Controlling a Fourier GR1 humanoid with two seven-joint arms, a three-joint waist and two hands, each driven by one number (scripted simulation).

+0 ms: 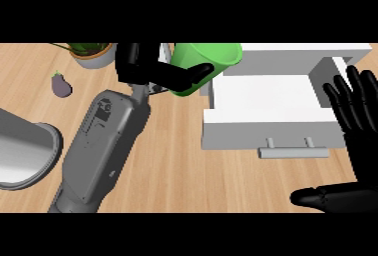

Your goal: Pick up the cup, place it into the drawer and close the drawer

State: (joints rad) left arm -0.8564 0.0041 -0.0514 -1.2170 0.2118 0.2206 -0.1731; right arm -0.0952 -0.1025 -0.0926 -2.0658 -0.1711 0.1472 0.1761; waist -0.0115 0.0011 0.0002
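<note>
Cup [212, 56], green, sits clamped in the left robot hand [151, 70] near the far edge of the tabletop [177, 165], about midway along it. The black fingers and thumb curl round the cup's lower part and hide some of it. The cup is lifted and tilted, and its side overlaps the left far corner of the drawer [266, 131]; whether it is inside the drawer's walls cannot be told. The grey left forearm [100, 145] runs up to it from the near left.

The white drawer stands pulled out toward the near edge, its inside bare, with a grey handle [293, 151] on its front. It juts from a white cabinet [303, 50] at the far right.

The right robot hand [362, 150] rests at the right edge, fingers straight, apart and pointing up, holding nothing.

A purple eggplant [61, 85] lies near the far left corner, just beside a potted plant [92, 52]. A round grey metal vessel [22, 150] shows at the left edge.
</note>
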